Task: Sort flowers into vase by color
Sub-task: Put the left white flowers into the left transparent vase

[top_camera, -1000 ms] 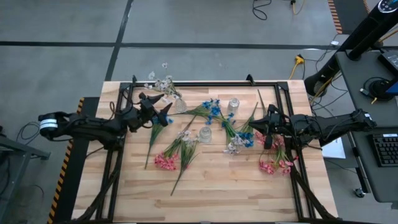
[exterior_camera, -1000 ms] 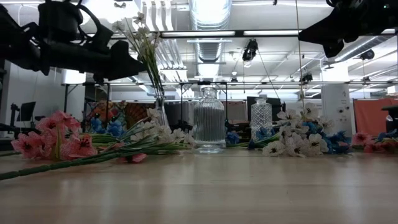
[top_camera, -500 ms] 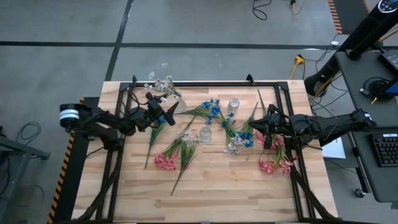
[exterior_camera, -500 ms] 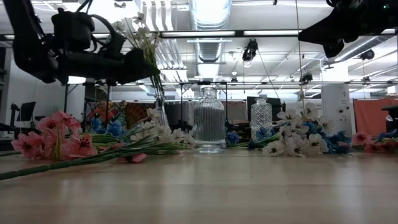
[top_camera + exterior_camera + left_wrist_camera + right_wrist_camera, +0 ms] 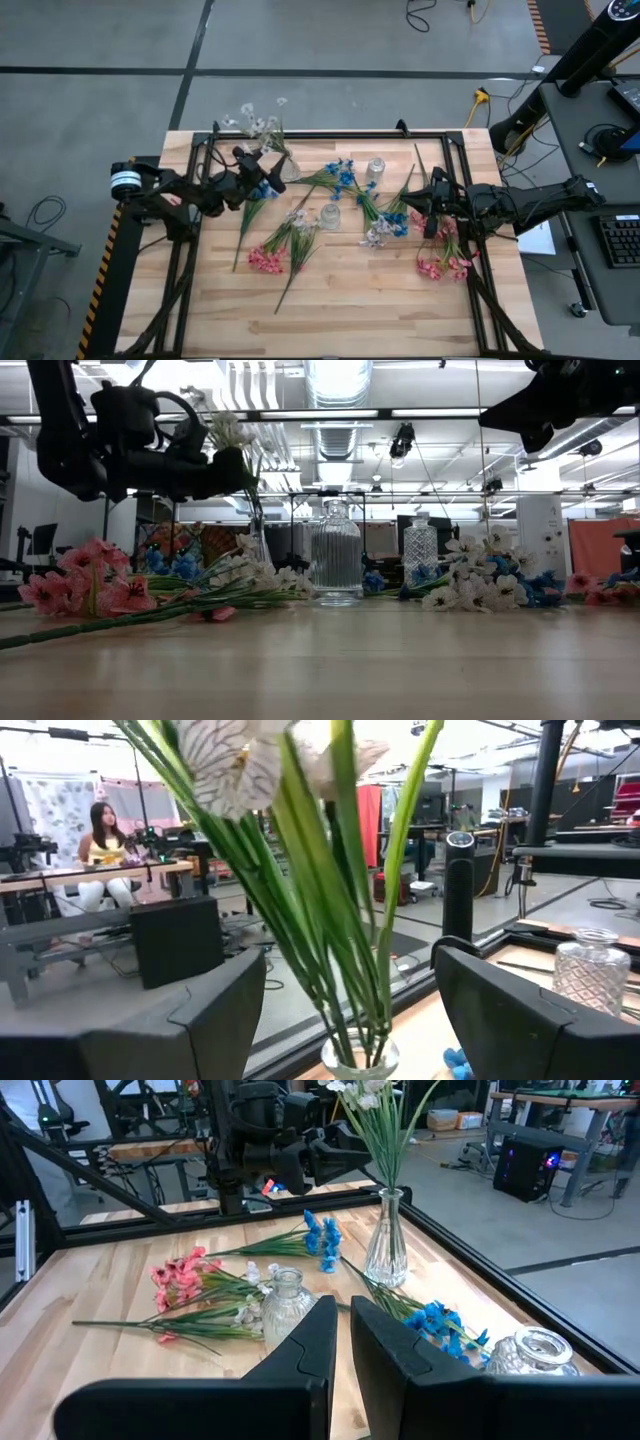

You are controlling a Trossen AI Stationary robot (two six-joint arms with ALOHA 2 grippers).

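Three vases (image 5: 330, 216) stand mid-table, loose flowers (image 5: 268, 260) lying around and between them.

In your left wrist view the white flowers (image 5: 330, 870) run off the frame, so you see only stems and a few petals, and just the rim of their slim vase (image 5: 360, 1062) shows. In the low view the right tool (image 5: 535, 432) is cut off at the frame's edge. The seated person (image 5: 100, 840) behind wears a yellow top.
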